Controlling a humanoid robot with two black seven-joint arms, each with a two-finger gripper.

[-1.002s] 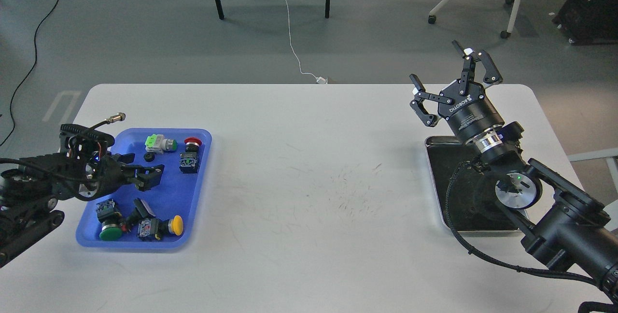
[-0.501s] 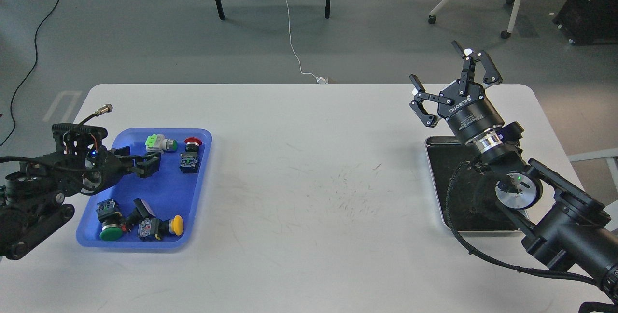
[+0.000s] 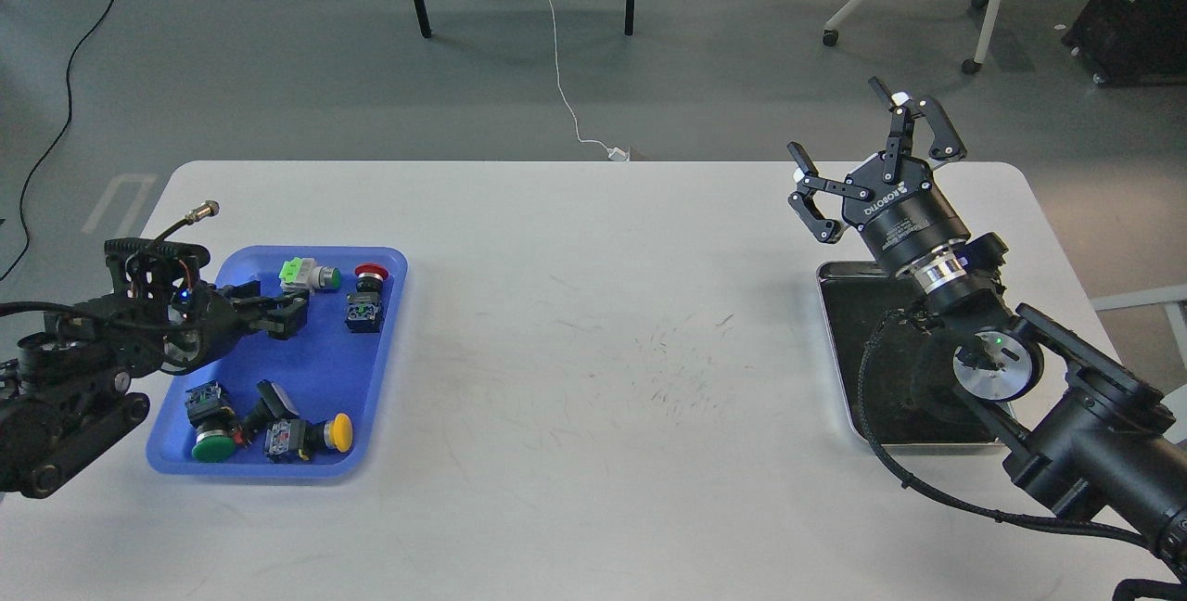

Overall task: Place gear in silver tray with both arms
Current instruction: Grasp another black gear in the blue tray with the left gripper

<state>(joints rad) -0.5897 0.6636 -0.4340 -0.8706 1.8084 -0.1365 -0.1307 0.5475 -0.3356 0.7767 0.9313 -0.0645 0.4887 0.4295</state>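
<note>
The silver tray (image 3: 848,341) lies flat at the right end of the white table (image 3: 593,323), near its right edge. It is a rectangle with rounded corners; a thin polished rim shows along the far and left sides, and the bottom is dark and mirror-like. The right arm (image 3: 1066,415) and its cable cover much of it, so what lies inside cannot be told.

The right gripper (image 3: 867,160) hangs above the tray's far edge, fingers spread wide and holding nothing.

At the left end a blue tray (image 3: 371,378) holds push-button switches with green, red and yellow caps. The left gripper (image 3: 278,315) reaches in low over its far half, just beside a dark switch (image 3: 364,313). Its fingers are dark and close-set; I cannot tell whether they are spread or pinching anything. The two trays are well apart
</note>
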